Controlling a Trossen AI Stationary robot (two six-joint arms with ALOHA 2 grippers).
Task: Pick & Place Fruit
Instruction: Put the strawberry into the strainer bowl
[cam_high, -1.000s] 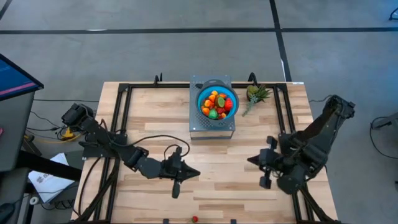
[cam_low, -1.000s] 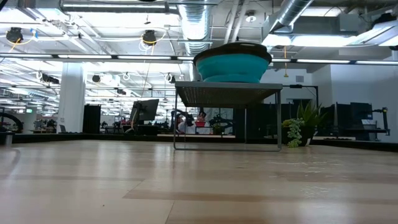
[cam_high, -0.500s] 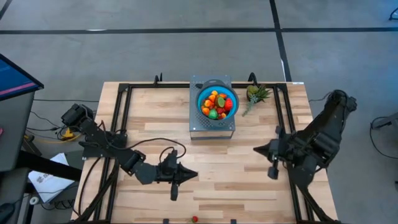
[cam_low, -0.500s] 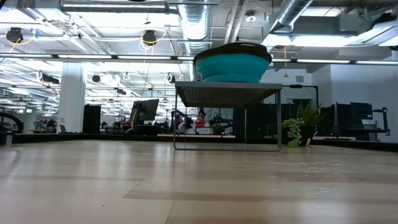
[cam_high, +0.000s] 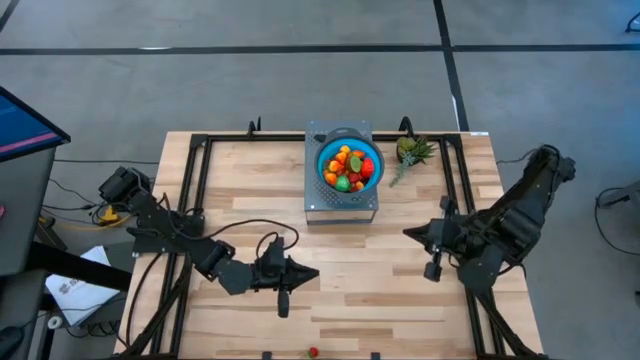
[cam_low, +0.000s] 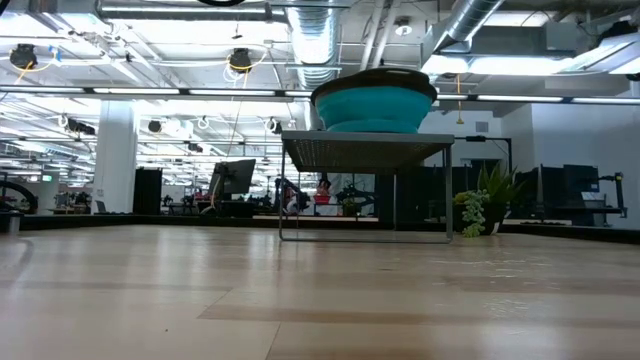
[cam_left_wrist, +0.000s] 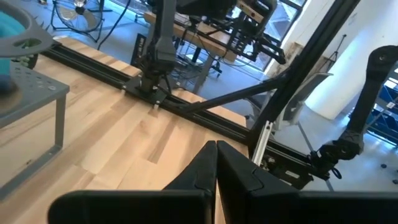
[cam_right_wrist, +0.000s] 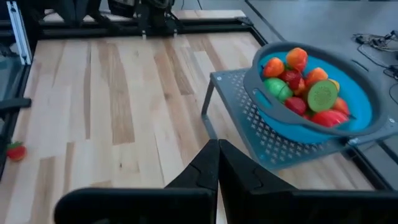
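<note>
Nearest us, at the table's (cam_high: 380, 300) front edge at about six o'clock from its middle, we see one small red fruit (cam_high: 313, 351) lying alone on the wood; it also shows in the right wrist view (cam_right_wrist: 15, 151), well apart from everything else.

A little farther in, at about eight o'clock, our left gripper (cam_high: 312, 274) sits high over the boards with its tip towards three o'clock. Its fingers are clenched together with nothing between them, as the left wrist view (cam_left_wrist: 216, 163) shows. At about four o'clock our right gripper (cam_high: 408, 233) points towards nine o'clock, its fingers likewise pressed tight on nothing, seen again in the right wrist view (cam_right_wrist: 217, 160). The two grippers stand well apart, with bare wood between them.

Beyond them, at twelve o'clock, we see a grey perforated metal stand (cam_high: 342, 206) on thin legs. On it rests the blue bowl (cam_high: 324, 160), holding the pile of fruit (cam_high: 350, 168): red, orange and green pieces heaped together. In the low view the bowl (cam_low: 374, 104) sits on top of the stand (cam_low: 366, 152).

Just beside the stand, at about one o'clock, lies a spiky green-leaved piece (cam_high: 409, 153). Black rails (cam_high: 194, 190) frame the table's sides and far edge.
</note>
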